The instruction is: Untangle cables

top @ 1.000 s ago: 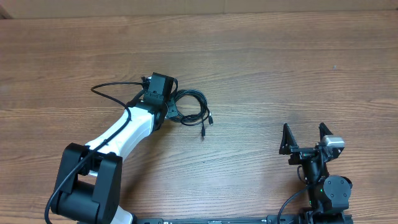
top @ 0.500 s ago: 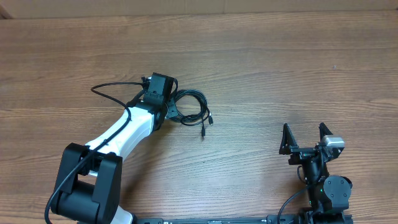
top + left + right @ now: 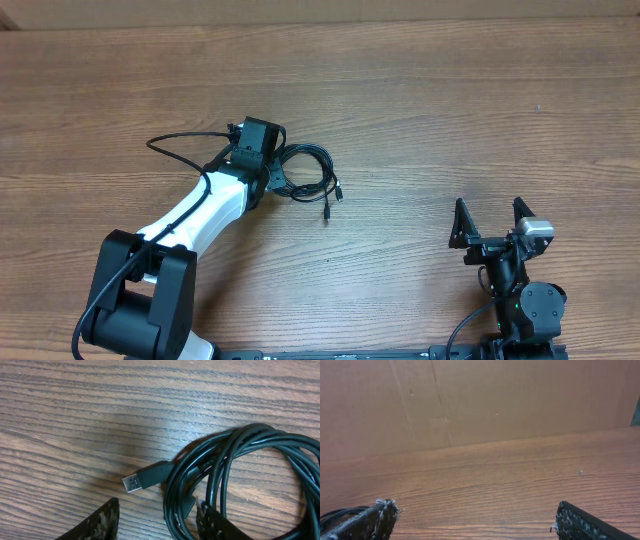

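The cables (image 3: 312,172) lie as a coiled black bundle on the wooden table, just right of my left gripper (image 3: 270,180), with two small plug ends (image 3: 333,198) trailing toward the front. In the left wrist view the coil (image 3: 240,475) fills the right side and a silver USB plug (image 3: 142,479) sticks out to the left. My left gripper (image 3: 157,522) is open, low over the table, with several strands of the coil's near edge between its fingers. My right gripper (image 3: 490,222) is open and empty, far right near the front edge; its fingertips (image 3: 377,515) frame bare table.
The left arm's own thicker black wire (image 3: 180,145) loops out to the left of the wrist. A brown cardboard wall (image 3: 480,400) stands behind the table's far edge. The wooden table (image 3: 450,110) stretches wide to the right of the coil.
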### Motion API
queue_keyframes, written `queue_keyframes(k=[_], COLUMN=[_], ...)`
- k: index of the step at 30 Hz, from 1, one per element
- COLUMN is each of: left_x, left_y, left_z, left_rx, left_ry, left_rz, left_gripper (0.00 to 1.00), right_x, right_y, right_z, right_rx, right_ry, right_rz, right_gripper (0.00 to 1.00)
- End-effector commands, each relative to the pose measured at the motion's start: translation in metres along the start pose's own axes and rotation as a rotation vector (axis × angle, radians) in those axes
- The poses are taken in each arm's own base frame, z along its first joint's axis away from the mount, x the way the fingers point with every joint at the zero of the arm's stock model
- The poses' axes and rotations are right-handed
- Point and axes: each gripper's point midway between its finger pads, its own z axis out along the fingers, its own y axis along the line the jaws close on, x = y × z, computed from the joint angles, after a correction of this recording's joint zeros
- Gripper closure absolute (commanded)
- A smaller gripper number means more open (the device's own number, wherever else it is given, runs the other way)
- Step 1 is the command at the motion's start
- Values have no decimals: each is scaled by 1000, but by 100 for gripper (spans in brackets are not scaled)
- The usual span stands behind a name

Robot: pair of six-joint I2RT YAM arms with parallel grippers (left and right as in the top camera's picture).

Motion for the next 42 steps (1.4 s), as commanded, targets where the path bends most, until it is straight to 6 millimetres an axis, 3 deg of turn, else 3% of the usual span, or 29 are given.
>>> queue_keyframes(k=[1, 11, 29, 36, 42], left_x=[-1, 1, 5, 5, 5], left_y=[5, 6, 7, 7, 7], left_z=[3, 3, 3, 3, 3], left_rx=[-26, -30, -33, -33, -34], left_ry=[0, 11, 25, 25, 27], left_rz=[18, 20, 14, 14, 15], left_gripper=[50, 54, 51, 51, 51], right_x=[2, 2, 1, 2, -4], right_y=[1, 1, 3, 19, 36], right_z=[0, 0, 0, -1, -7], right_rx=[-7, -7, -15, -106, -195], right_ry=[-3, -3, -4, 18, 61], right_rz=[-4, -4, 6, 296, 299], right_gripper=[0, 0, 0, 0, 0])
